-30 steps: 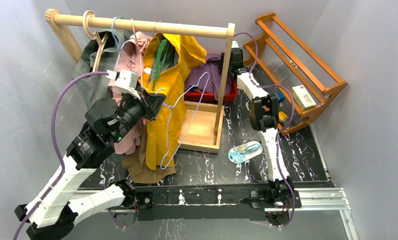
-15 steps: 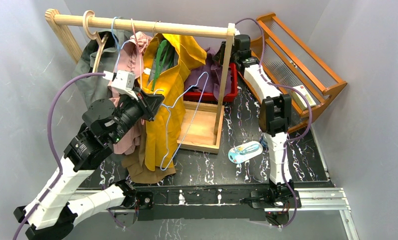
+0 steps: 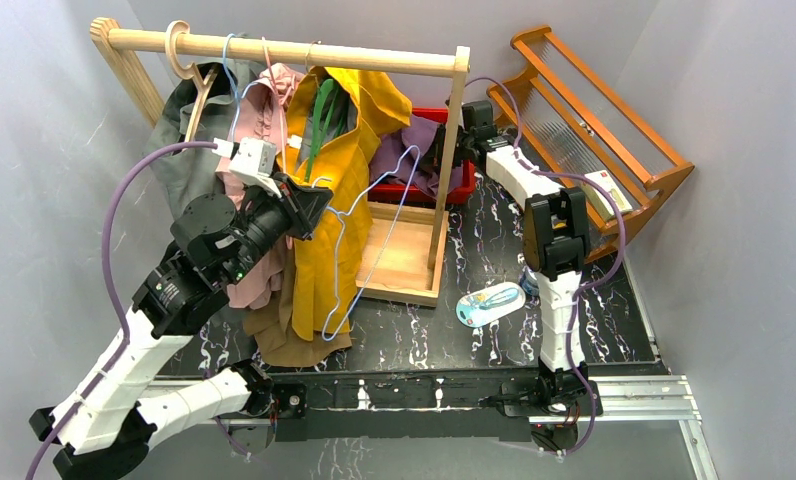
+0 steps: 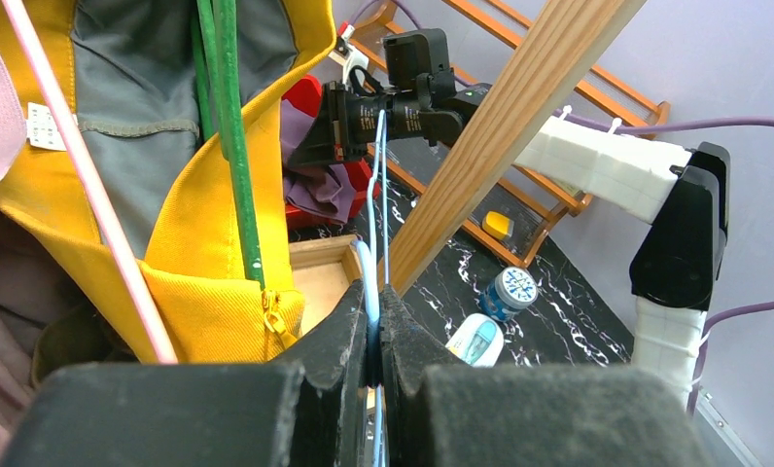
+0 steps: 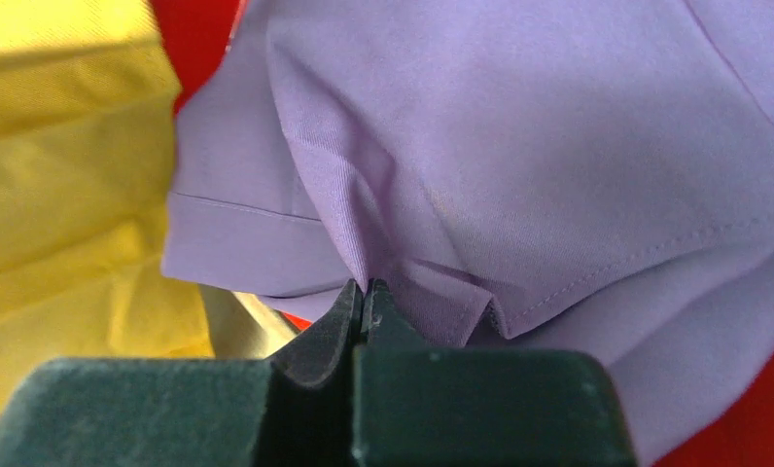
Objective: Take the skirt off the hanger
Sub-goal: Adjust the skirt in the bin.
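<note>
- My right end effector [image 5: 364, 287], just snapped shut, is pinching the purple skirt [image 5: 519, 146].
- My left end effector [image 4: 373, 331] is clamping the blue hanger [image 4: 368, 277], seemingly bare.

Matt, finely woven purple garment [image 5: 519, 146]; smooth pale-blue coated wire hanger [image 4: 368, 282]; bare pale wood rail [image 3: 374, 58] at twelve o'clock; glossy varnished wooden rack [image 3: 674, 172] at two o'clock; polished black marbled tabletop [image 3: 479, 230].
</note>
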### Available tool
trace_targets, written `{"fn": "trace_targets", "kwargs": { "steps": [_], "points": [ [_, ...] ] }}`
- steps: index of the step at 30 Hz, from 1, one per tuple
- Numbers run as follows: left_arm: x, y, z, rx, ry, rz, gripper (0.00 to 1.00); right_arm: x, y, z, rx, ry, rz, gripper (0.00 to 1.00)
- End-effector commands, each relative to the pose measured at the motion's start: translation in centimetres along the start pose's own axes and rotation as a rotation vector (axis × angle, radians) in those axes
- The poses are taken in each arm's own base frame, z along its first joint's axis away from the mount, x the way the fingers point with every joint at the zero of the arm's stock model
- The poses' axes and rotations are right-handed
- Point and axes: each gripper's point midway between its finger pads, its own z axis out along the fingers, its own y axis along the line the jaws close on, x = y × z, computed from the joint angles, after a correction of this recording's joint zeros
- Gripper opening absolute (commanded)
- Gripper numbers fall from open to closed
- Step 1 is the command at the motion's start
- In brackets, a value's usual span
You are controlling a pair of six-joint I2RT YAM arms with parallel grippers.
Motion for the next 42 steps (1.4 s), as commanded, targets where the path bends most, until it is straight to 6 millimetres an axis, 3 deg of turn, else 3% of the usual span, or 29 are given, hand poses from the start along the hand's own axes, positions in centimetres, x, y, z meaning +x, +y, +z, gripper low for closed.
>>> {"fn": "trace_targets", "kwargs": {
  "steps": [1,6,13,20,23,26,32,36,38,42],
  "points": [
    [-1.8,-0.7,-0.2,0.026,-0.047,-0.001,0.00,-1.2,-1.9,0.0,0.107,-0.011,-0.075,0.00],
    [-1.6,-0.6,-0.2,0.020,-0.046,-0.003,0.00,0.4,-4.1,2.6,0.126,0.063,-0.070,0.00],
    [-1.8,-0.5,-0.4,0.020,-0.054,-0.004,0.00,5.8,-7.4,5.6,0.298,0.137,-0.124,0.00],
    [-1.4,-1.0,0.0,0.038,-0.036,-0.016,0.00,4.5,-11.9,7.5,0.456,0.042,-0.184,0.05],
    [-1.5,-1.4,0.2,0.054,-0.028,-0.027,0.00,3.3,-11.7,7.7,0.444,0.064,-0.177,0.09],
    [-0.8,-1.4,0.5,0.050,-0.008,-0.041,0.00,2.4,-9.8,6.4,0.409,0.066,-0.178,0.16],
    [0.1,-1.0,1.8,0.012,0.028,-0.055,0.00,-1.3,-4.1,0.9,0.335,-0.009,-0.178,0.42],
    [-0.1,-0.8,2.4,-0.016,0.047,-0.040,0.00,-3.4,-0.4,-2.7,0.294,-0.043,-0.184,0.70],
    [-0.3,-0.6,2.4,-0.025,0.043,-0.027,0.00,-3.9,0.6,-4.4,0.296,-0.054,-0.176,0.86],
    [-1.6,-0.7,1.8,-0.018,0.016,-0.004,0.00,-3.9,1.1,-8.0,0.367,-0.065,-0.162,0.97]
  ]
}}
